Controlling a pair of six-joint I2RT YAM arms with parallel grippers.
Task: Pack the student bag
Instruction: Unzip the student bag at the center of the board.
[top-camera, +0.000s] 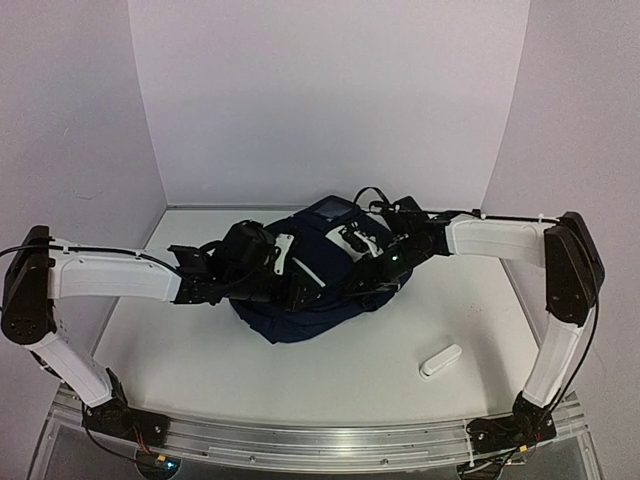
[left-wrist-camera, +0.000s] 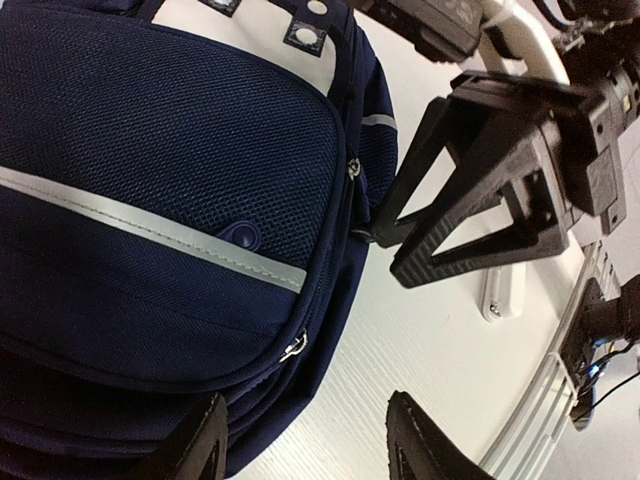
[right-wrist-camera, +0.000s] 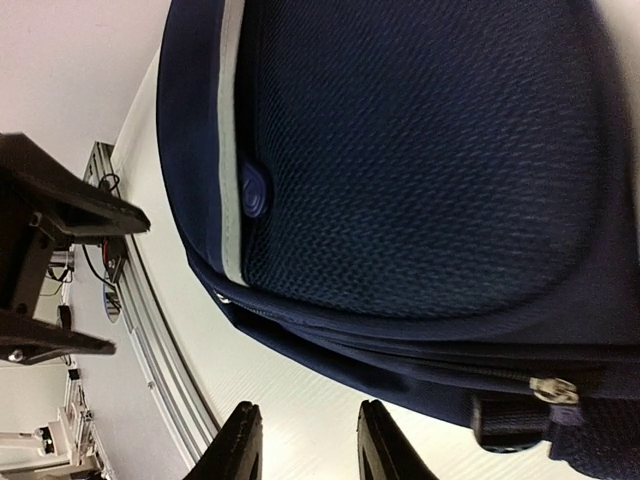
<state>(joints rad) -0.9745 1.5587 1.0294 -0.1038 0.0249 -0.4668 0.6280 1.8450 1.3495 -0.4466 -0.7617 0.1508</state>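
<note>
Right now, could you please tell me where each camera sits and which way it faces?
Top external: above and behind the arms, looking down on the table; both arms reach to the student bag.
Left wrist: on the left wrist, facing the bag's mesh pocket; left fingers below, right fingers beyond.
Right wrist: on the right wrist, facing the same pocket; its fingers below, left fingers at the left edge.
Shared: both wrist views show the pale stripe and round snap.

The student bag (right-wrist-camera: 420, 150) fills most of the view. Its mesh front pocket is edged by a pale stripe (right-wrist-camera: 230, 120), with a small round stud (right-wrist-camera: 254, 190) just beside it. A zipper pull (right-wrist-camera: 553, 390) shows low on the right. The right gripper (right-wrist-camera: 305, 445) hangs fingers parted by the bag's edge.
</note>
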